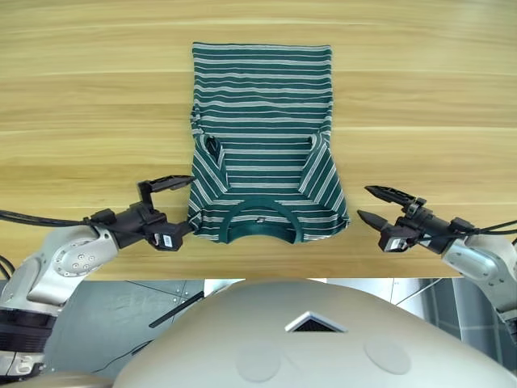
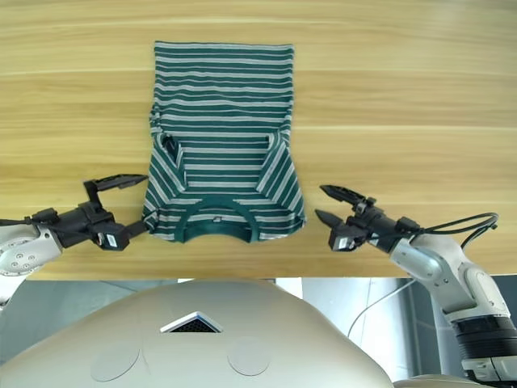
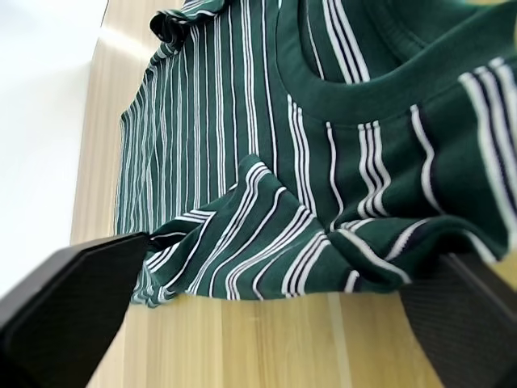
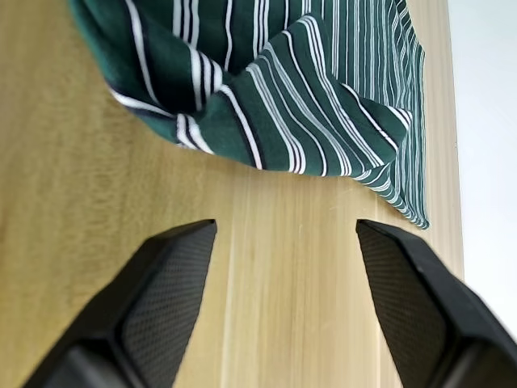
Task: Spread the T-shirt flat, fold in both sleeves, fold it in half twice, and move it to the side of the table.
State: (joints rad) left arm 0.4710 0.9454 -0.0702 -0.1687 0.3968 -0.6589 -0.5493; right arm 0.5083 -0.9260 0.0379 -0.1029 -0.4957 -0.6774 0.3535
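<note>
Readying the first half-fold, sleeves tucked: left gripper (image 1: 191,204) gapes empty astride a collar corner of the striped T-shirt (image 1: 262,121), right gripper (image 1: 363,202) likewise, just beside; next, pinch both corners.

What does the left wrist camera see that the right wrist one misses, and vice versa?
Left wrist view: the dark green collar, and the T-shirt reaching the open left jaws. Right wrist view: bare table separating the T-shirt from the open right jaws. Both: striped fabric with a folded-in sleeve on wood.
</note>
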